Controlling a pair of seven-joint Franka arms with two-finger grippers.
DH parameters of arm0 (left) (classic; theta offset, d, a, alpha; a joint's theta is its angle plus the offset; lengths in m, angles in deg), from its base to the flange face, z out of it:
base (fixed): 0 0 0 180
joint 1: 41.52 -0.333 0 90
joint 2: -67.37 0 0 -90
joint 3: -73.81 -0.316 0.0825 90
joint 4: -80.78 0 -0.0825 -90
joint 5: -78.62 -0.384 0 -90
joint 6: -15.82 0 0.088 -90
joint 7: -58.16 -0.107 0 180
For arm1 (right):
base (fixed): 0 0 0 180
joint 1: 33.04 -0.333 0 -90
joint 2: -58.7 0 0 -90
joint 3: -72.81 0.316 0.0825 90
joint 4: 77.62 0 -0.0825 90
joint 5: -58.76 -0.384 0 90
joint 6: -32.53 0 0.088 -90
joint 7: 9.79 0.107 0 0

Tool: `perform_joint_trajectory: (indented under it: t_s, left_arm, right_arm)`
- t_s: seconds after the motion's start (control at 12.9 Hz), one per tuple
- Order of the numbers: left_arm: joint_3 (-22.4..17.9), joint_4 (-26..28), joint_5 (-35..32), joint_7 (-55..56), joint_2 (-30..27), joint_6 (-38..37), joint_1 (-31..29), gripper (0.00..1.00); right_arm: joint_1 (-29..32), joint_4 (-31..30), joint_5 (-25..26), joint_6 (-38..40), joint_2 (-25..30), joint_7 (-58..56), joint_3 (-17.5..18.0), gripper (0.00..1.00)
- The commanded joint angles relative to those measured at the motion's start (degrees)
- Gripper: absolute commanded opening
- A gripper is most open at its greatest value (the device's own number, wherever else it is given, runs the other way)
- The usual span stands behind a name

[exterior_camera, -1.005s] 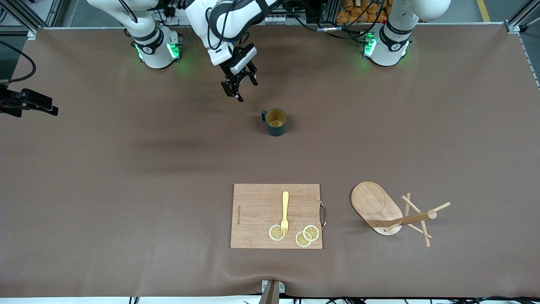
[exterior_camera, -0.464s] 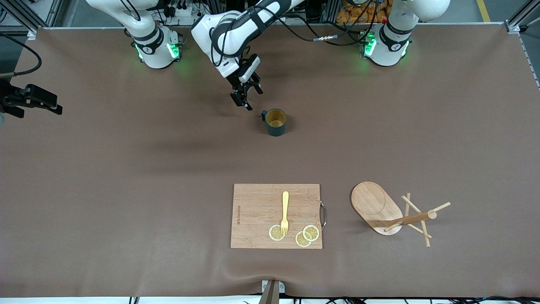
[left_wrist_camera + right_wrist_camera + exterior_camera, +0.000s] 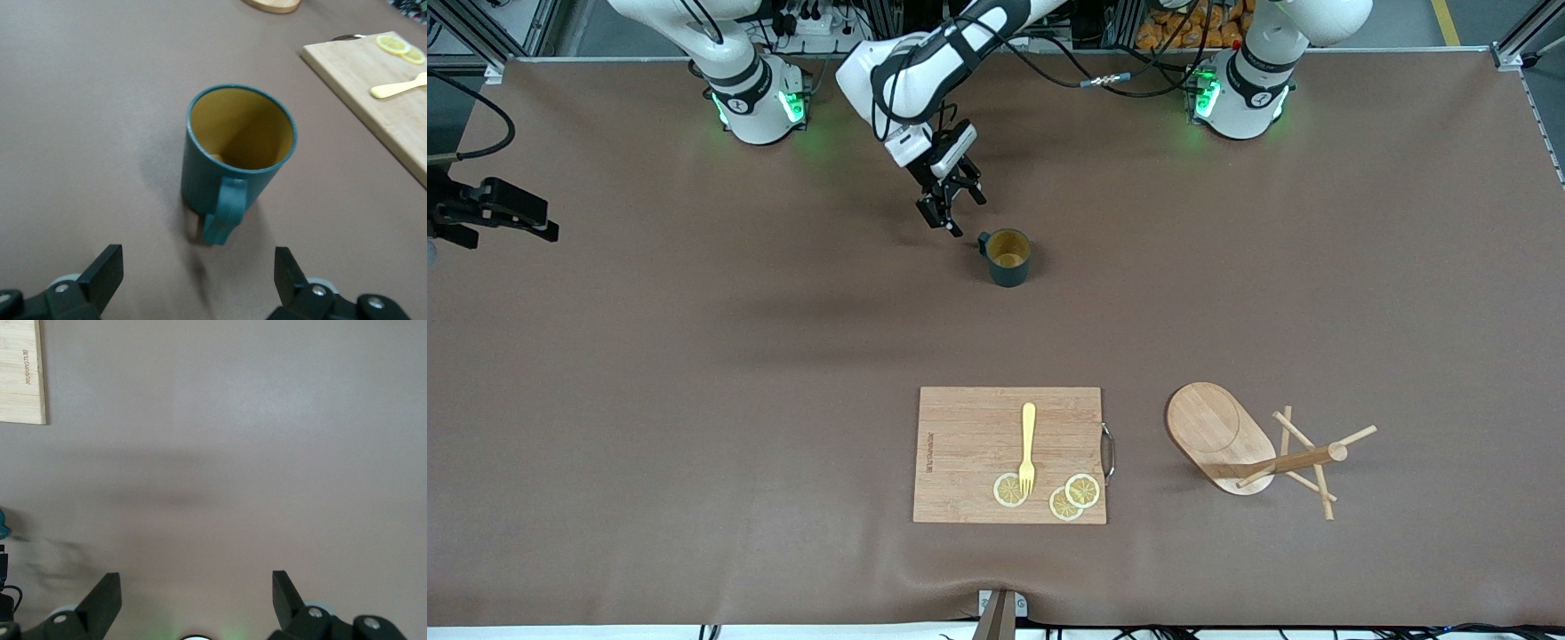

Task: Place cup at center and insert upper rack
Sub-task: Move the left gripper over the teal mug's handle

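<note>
Over bare bench [image 3: 694,400] at ten o'clock of the cup [image 3: 1009,258], your left end effector [image 3: 960,212] hangs released, jaws spread wide. The left wrist view gives you what the front view hides: the handle points straight at the jaws, and the cup stands upright and yellowish inside. The right end effector [image 3: 193,600] shows at the front view's left edge and in its own wrist view, released and idle above bare bench; the teal sliver at that view's edge may be the cup. At four o'clock of the cup, near the bench edge, the upper rack [image 3: 1258,449] stands upright on its base beside the cutting board [image 3: 969,444]. Open bench surrounds the cup.
</note>
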Motion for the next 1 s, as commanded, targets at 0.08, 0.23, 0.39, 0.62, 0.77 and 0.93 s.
perform_joint_trajectory:
  t_s: [0.08,0.23,0.39,0.62,0.77,0.93]
  left_arm:
    - [-1.09,-1.82,-2.37,-0.13,1.76,0.77,0.86,1.0]
    - [-1.09,-1.82,-3.17,-0.13,2.2,0.77,0.86,0.97]
    - [-1.35,-1.82,-3.17,-0.13,2.82,0.77,0.86,0.95]
    - [-2.23,-1.91,-3.17,0.04,2.99,0.77,0.95,0.9]
    - [-2.67,-1.91,-3.08,0.04,3.08,0.86,0.95,0.85]
    - [-2.59,-1.91,-2.9,0.13,3.0,0.77,0.86,0.83]
  right_arm:
    - [-0.42,0.69,-0.04,0.55,-0.15,0.98,-0.17,1.0]
    - [-0.16,0.61,-0.04,0.55,-0.15,0.8,-0.17,1.0]
    - [-0.06,0.69,-0.05,0.28,-0.15,0.72,-0.17,1.0]
    - [0.29,0.6,-0.57,0.55,-0.15,0.8,-0.17,1.0]
    - [0.11,0.78,-1.01,0.55,-0.15,0.8,-0.26,1.0]
    - [0.28,0.96,-1.01,0.46,-0.15,0.89,-0.26,1.0]
